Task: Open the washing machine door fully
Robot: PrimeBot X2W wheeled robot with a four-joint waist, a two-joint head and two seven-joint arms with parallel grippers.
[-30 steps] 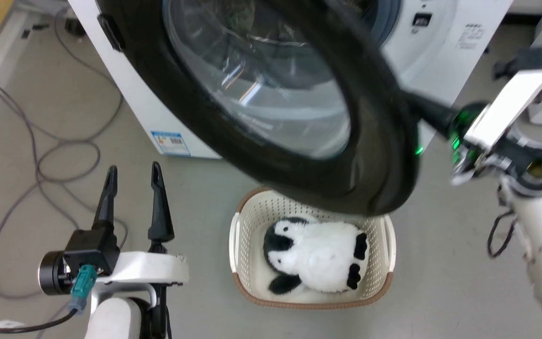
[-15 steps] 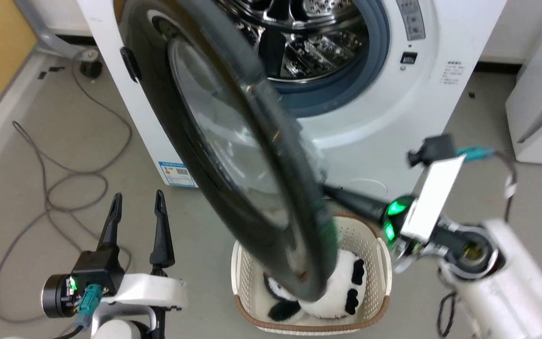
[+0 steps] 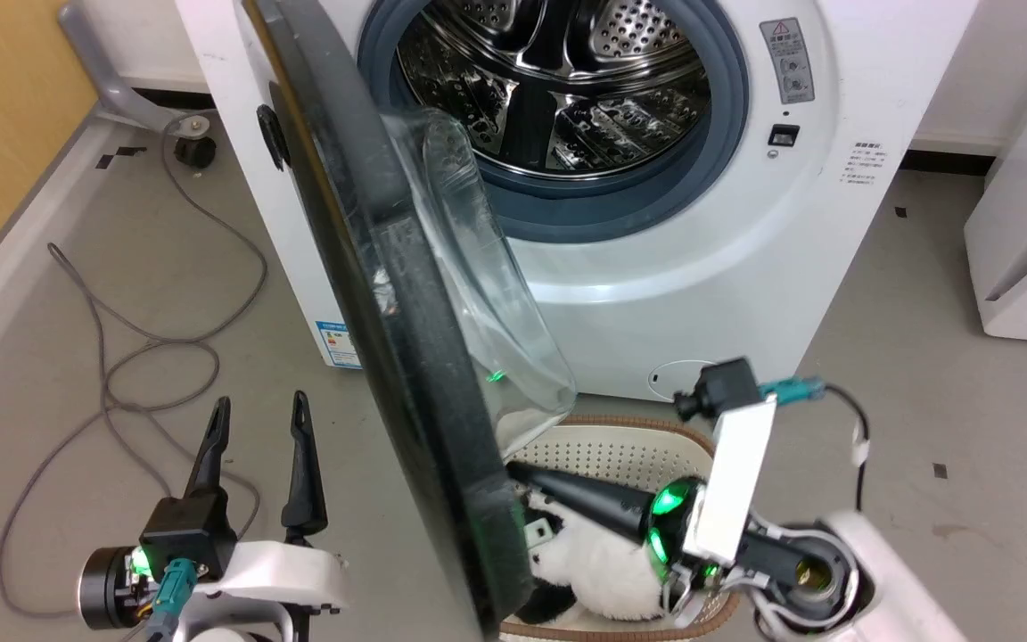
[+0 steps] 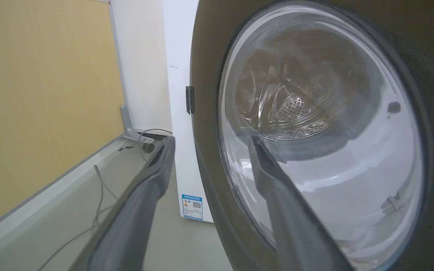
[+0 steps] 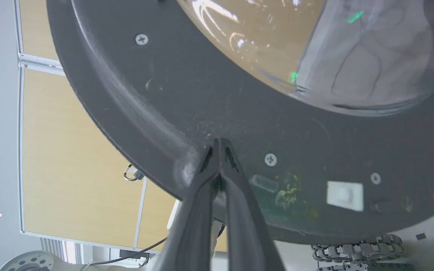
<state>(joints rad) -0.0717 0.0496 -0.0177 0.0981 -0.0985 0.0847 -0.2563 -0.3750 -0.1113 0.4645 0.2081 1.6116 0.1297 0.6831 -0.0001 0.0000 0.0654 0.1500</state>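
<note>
In the head view, the washing machine door [image 3: 389, 312] stands edge-on, roughly square to the front of the washing machine [image 3: 701, 267], hinged on the robot's left, with the steel drum [image 3: 558, 98] exposed. The right fingers [image 3: 585, 504] are pressed together, holding nothing, their tips against the door's inner face low down, above a basket [image 3: 620, 441] with a plush penguin [image 3: 585, 571]. The left fingers [image 3: 301, 455] are spread wide and empty, low on the door's outer side, apart from it.

The left wrist view looks between those wide fingers at the door's outer face and its glass bowl, close ahead.

In the right wrist view, the closed tips touch the dark ring just beside the glass.

The step in hand looks like pushing the door open from inside; it seems about halfway. The next move calls for a push farther toward the robot's left, curving with the hinge so the tips do not slip on the smooth ring, and the left arm probably needs to clear the door's path.
</note>
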